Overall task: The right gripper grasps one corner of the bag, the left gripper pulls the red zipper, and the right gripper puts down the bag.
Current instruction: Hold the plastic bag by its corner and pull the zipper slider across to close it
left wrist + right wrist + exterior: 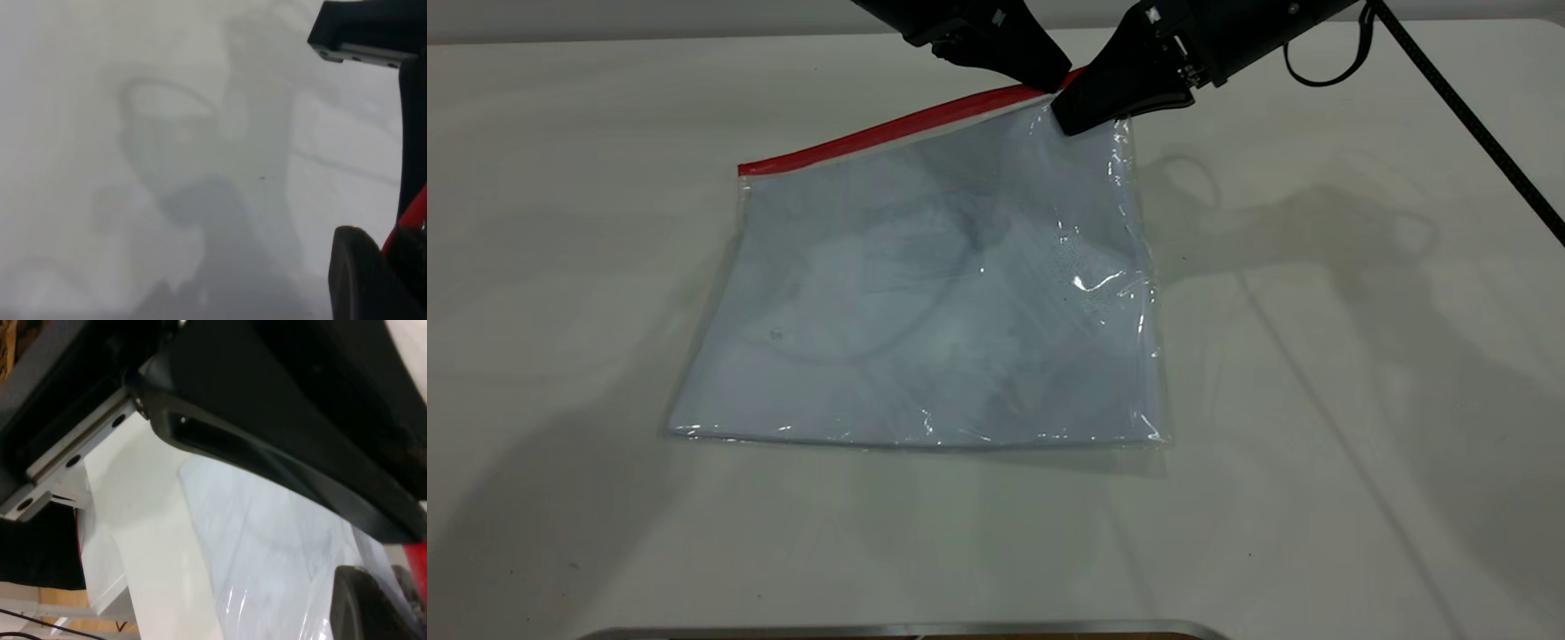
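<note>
The bag (925, 293), a clear pouch with white sheets inside, is held up over the table, its red zipper (889, 132) along the far edge. My right gripper (1072, 116), the one with the looped cable, is shut on the far right corner (1074, 80), which rises well off the table. The right wrist view shows plastic (267, 540) pinched in the right gripper (383, 587), with red (417, 563) beside it. Right beside it, my left gripper (1054, 80) sits on the zipper's right end. In the left wrist view the left gripper (390, 243) is shut with the red zipper (403, 223) between its fingers.
The white table (1316, 356) surrounds the bag on all sides. A black cable (1476, 124) runs down the right from the right arm. A metal edge (907, 631) lines the near side. The left arm's body (280, 420) fills much of the right wrist view.
</note>
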You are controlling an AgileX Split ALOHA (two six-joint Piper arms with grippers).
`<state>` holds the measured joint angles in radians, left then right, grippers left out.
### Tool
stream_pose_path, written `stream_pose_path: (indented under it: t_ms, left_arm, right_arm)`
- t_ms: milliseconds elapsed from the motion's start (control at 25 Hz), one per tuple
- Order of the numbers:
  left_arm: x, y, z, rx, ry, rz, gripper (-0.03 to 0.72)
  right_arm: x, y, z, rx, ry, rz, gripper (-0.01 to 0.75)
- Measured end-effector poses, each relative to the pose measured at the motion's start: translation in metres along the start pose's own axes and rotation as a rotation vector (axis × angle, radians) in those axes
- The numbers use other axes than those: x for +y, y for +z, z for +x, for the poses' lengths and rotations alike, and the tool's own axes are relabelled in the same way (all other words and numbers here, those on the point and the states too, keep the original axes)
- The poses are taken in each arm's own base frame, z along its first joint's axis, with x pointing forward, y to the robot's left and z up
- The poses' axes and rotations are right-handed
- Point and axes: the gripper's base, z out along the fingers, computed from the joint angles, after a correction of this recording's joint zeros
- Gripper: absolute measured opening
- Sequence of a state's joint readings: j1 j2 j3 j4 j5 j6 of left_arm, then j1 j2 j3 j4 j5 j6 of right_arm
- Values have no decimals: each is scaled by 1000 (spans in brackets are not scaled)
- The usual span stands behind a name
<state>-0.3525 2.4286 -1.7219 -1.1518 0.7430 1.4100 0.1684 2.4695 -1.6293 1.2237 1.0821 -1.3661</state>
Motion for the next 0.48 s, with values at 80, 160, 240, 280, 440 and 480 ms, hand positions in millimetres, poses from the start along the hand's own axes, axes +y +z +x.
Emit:
stream_pose_path:
  t_ms: [80, 160, 240, 280, 440, 480]
  left_arm:
    - [1, 0, 0, -2, 1, -6, 127]
    - [2, -1, 0, -5, -2, -13, 127]
    - [6, -4, 1, -8, -7, -22, 127]
    - [8, -6, 2, -10, -10, -27, 127]
    - [16, -13, 8, 17, 6, -53, 127]
    - [19, -15, 10, 30, 12, -60, 127]
  right_arm:
    - [-2, -4, 1, -8, 7, -3, 33]
    - [-5, -10, 1, -19, 18, -9, 33]
    - [-7, -15, 1, -35, 30, -17, 33]
    - [-9, -18, 2, -43, 36, -15, 33]
    - [-13, -25, 2, -61, 49, -16, 33]
    - [-14, -26, 3, -63, 51, -16, 33]
